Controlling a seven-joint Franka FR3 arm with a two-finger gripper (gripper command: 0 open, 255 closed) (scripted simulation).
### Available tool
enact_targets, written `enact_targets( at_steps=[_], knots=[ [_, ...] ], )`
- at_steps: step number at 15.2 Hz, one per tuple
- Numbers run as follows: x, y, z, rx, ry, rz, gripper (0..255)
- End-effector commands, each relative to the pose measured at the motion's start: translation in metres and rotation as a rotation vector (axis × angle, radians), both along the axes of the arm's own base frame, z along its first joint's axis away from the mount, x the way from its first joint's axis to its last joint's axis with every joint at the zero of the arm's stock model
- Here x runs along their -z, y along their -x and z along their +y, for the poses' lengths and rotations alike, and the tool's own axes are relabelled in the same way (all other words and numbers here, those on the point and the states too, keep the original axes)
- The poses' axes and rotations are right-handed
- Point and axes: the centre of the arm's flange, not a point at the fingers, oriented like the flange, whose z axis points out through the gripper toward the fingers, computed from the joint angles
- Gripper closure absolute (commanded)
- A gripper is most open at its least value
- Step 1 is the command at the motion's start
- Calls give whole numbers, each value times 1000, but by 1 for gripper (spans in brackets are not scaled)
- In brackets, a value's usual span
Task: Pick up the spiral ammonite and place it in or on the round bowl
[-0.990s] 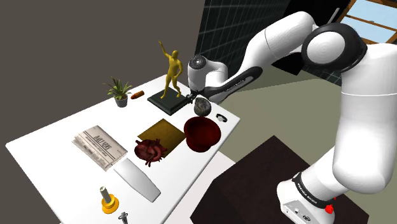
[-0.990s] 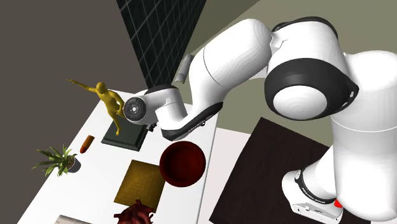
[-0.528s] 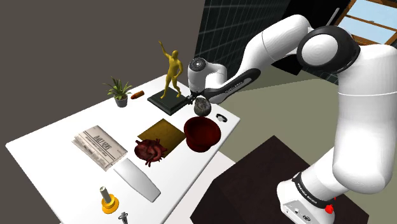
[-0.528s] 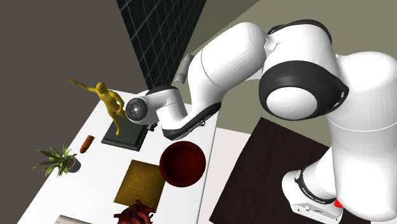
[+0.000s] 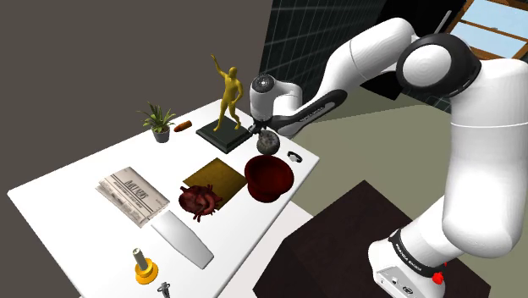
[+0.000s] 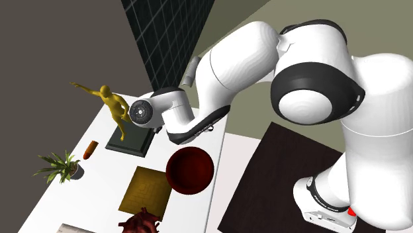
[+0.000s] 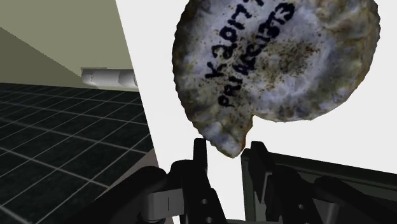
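Note:
The spiral ammonite (image 7: 273, 63) is a grey, speckled stone disc with dark writing on its face. It lies on the white table (image 5: 76, 182) just beyond the dark red round bowl (image 5: 268, 176), near the table's far edge. My gripper (image 7: 227, 156) is shut on the ammonite's lower rim, with one black finger (image 7: 200, 159) on each side of it. In the shoulder view the ammonite (image 5: 268, 142) sits right under the hand, beside the gripper (image 5: 259, 133). The bowl (image 6: 189, 170) stands with nothing in it.
A yellow figurine (image 5: 227, 95) on a dark base stands just left of the hand in the shoulder view. A brown mat (image 5: 213, 176), a red heart-like object (image 5: 200, 201), a newspaper (image 5: 131, 193), a potted plant (image 5: 158, 120) and a small ring (image 5: 294, 157) also lie on the table.
The arm's upper links have shifted slightly. The hand and the ammonite stay in nearly the same place beside the bowl.

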Motion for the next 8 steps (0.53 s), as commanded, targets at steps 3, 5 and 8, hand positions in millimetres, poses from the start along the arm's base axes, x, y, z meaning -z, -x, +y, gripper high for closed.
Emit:
enact_targets(
  at_steps=[3,5,8],
  knots=[
    [6,7,0,0,0,15,255],
    [3,4,1,0,0,15,255],
    [-13,4,1,0,0,15,255]
  ],
)
